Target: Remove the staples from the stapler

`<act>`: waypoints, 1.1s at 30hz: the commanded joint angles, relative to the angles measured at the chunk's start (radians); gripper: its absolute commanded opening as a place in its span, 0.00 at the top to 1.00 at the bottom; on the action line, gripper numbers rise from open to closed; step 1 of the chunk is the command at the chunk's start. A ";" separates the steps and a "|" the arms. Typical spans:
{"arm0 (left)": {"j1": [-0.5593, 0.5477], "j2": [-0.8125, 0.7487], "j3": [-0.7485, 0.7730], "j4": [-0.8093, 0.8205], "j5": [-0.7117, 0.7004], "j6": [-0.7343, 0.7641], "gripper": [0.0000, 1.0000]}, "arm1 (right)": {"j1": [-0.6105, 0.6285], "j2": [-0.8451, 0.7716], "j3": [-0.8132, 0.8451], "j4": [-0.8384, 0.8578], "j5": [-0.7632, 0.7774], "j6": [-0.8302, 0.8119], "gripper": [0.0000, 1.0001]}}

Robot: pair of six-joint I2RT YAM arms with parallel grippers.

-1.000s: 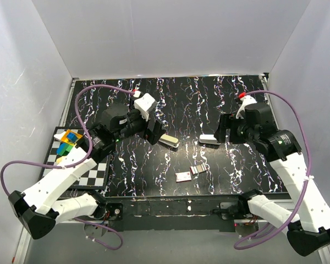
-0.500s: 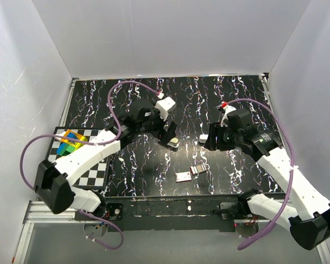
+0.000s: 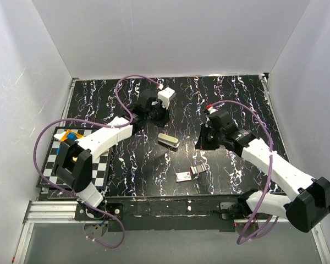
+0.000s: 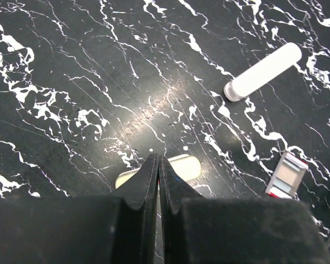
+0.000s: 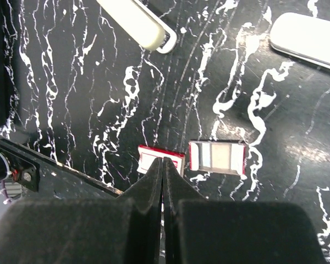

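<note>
**Both jaws shut and empty, stapler lying mid-bench**

The left gripper point(image 4: 158, 159) has its two fingers pressed flat together with nothing between them. Just past its tips lies the cream stapler point(image 4: 179, 166), partly hidden behind them. From above, this gripper point(image 3: 154, 113) sits on the far side of the stapler point(image 3: 168, 139) and apart from it.

The right gripper point(image 5: 163, 162) is also closed tight on nothing. Two small red-rimmed boxes point(image 5: 217, 157) lie side by side just beyond its tips, the left one partly covered by them. From above, this gripper point(image 3: 202, 142) is to the right of the stapler, and the boxes point(image 3: 182, 176) lie nearer the bench's near edge.

The stapler rests flat near the middle of the black marbled bench point(image 3: 236, 99), between the two grippers. A white stapler-shaped piece point(image 5: 308, 33) lies apart from it, to its right. A checkerboard point(image 3: 102, 173) lies at the bench's left edge.
</note>
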 commanded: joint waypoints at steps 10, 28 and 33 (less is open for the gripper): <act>0.040 0.219 0.142 -0.001 -0.093 -0.089 1.00 | 0.070 0.182 -0.038 0.304 -0.010 0.214 0.99; 0.067 0.326 0.140 -0.043 -0.113 -0.107 1.00 | 0.127 0.423 0.006 0.429 0.045 0.331 0.99; 0.069 0.325 0.125 -0.052 -0.114 -0.108 1.00 | 0.133 0.478 0.042 0.450 0.052 0.345 0.99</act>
